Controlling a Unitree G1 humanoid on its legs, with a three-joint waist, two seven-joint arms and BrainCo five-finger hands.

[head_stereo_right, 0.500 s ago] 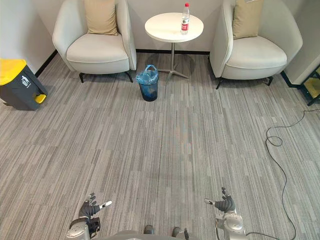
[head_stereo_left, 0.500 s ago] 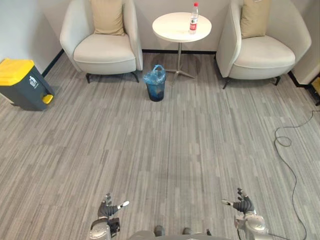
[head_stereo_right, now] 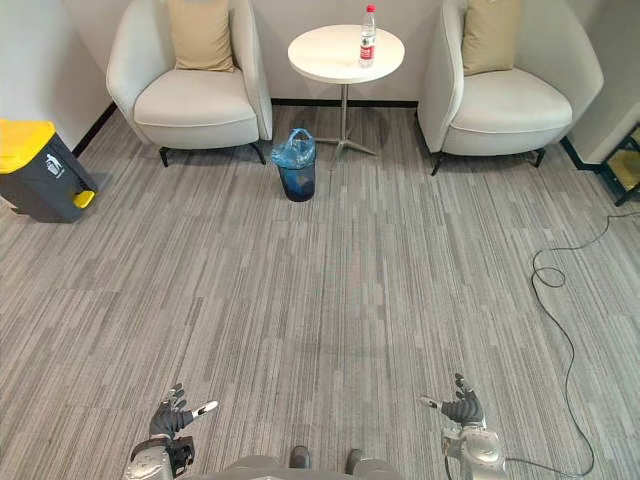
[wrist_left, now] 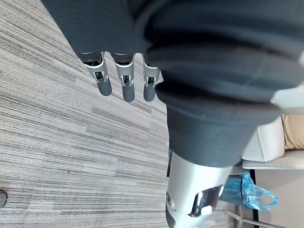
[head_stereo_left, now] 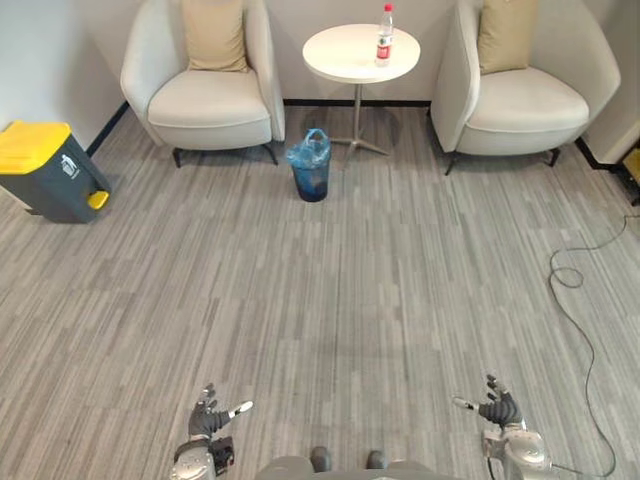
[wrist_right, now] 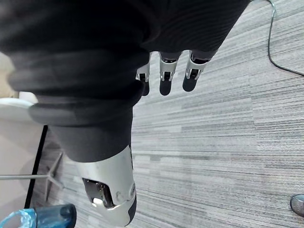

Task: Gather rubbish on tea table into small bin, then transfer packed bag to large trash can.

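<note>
A plastic bottle with a red label [head_stereo_left: 385, 33] stands upright on the round white tea table [head_stereo_left: 348, 57] at the far side of the room. The small bin lined with a blue bag [head_stereo_left: 311, 166] sits on the floor in front of the table, to its left; it also shows as the blue bag [wrist_left: 247, 191] in the left wrist view. A large grey trash can with a yellow lid [head_stereo_left: 47, 169] stands by the left wall. My left hand [head_stereo_left: 208, 420] and right hand [head_stereo_left: 497, 410] hang low near me, both open and holding nothing, far from the table.
Two cream armchairs [head_stereo_left: 204, 82] [head_stereo_left: 525, 88] with tan cushions flank the table. A thin cable [head_stereo_left: 578, 278] lies looped on the floor at the right. Grey striped carpet stretches between me and the furniture.
The whole picture has shifted slightly, so the camera moved. Both hands sit a little farther apart in view, still open.
</note>
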